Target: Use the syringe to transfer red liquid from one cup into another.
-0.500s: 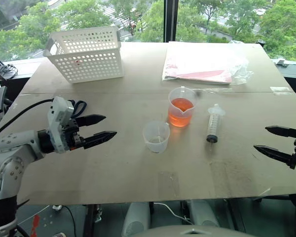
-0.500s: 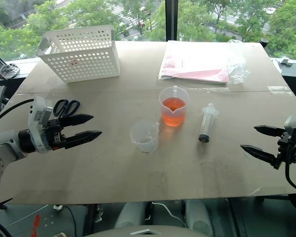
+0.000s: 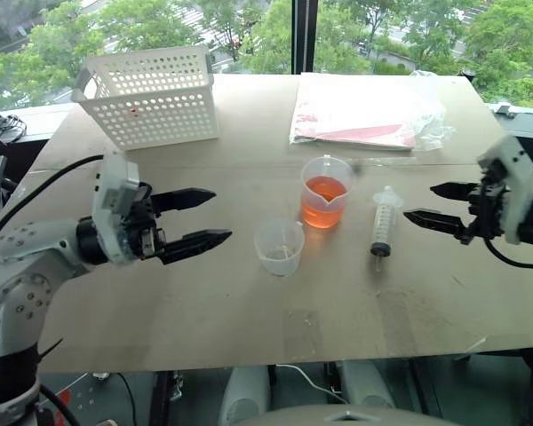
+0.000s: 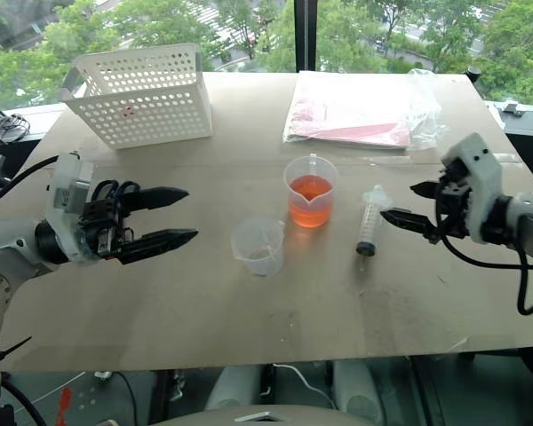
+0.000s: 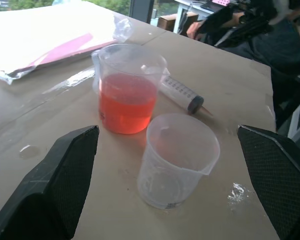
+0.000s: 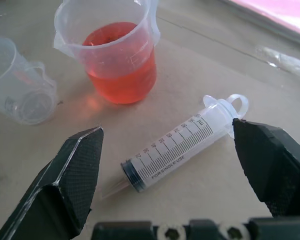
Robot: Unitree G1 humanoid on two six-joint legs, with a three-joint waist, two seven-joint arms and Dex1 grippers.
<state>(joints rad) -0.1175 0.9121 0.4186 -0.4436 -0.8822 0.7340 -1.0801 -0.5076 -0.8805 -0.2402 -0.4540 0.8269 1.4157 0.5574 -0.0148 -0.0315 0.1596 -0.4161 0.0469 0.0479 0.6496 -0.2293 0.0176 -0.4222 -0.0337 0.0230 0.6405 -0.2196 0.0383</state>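
Syringe [image 6: 176, 148] lies flat on the table [image 3: 249, 311], and we see it directly ahead of our right gripper [image 3: 431, 203], whose jaws are spread wide and empty with the barrel lying between the lines of the two fingers, near but not touched. Its dark tip points toward us and its plunger end away. Just beyond the syringe from those jaws stands the beaker [image 3: 325, 193], partly full of red liquid [image 3: 324, 201], close beside the syringe but apart from it. Our left gripper [image 3: 211, 217] is likewise spread wide and holds nothing; the cup [image 3: 280, 248] stands upright straight ahead of its jaws, untouched, with the beaker behind it. The cup sits just beside the beaker, and we can see that it is empty.
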